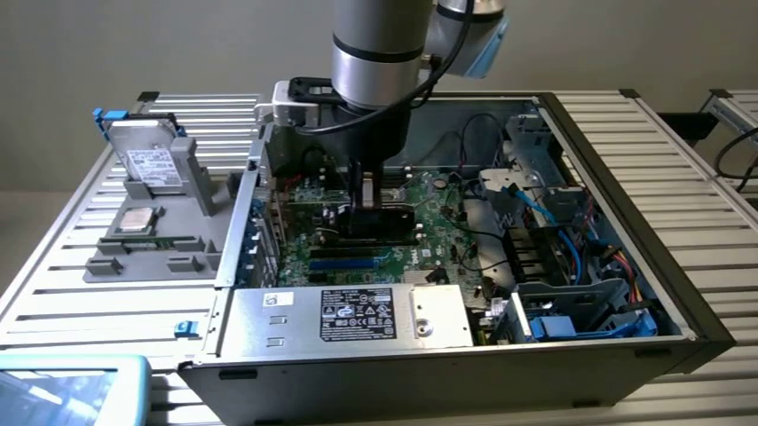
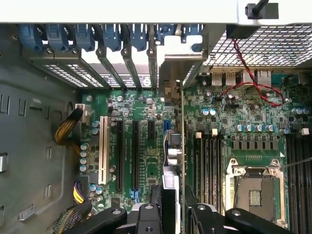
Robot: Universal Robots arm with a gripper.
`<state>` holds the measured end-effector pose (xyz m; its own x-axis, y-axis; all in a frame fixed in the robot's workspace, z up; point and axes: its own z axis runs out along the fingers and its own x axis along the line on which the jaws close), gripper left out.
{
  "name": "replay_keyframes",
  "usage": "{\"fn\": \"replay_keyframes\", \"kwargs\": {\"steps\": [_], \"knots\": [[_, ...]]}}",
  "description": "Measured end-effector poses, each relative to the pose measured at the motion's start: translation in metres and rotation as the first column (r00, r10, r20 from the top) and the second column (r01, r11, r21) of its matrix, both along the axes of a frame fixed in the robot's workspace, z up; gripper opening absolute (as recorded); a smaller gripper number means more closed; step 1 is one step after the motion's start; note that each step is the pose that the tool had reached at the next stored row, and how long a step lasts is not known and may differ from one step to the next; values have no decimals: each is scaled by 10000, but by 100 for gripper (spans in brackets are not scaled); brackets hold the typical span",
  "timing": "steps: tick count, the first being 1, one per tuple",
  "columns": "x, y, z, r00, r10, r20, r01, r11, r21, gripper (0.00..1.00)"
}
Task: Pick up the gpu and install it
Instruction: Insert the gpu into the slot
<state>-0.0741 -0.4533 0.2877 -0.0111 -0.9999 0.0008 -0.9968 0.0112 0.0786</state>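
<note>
One open PC case (image 1: 414,390): I see the power supply (image 1: 355,315) nearest. Behind it the gripper (image 1: 376,204) is part-closed, clamping the gpu (image 1: 385,226) upright over the motherboard (image 1: 450,217) (edge-on by the slots (image 2: 135,151) in the wrist view). At the exterior view's left, a grey tray (image 1: 130,266) holds a hard drive (image 1: 148,164).
</note>
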Motion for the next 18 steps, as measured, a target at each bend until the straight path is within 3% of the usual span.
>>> {"fn": "replay_keyframes", "kwargs": {"steps": [18], "knots": [[-47, -67, -214, 10000, -1, 1, 1, 10000, 7, 28]]}}
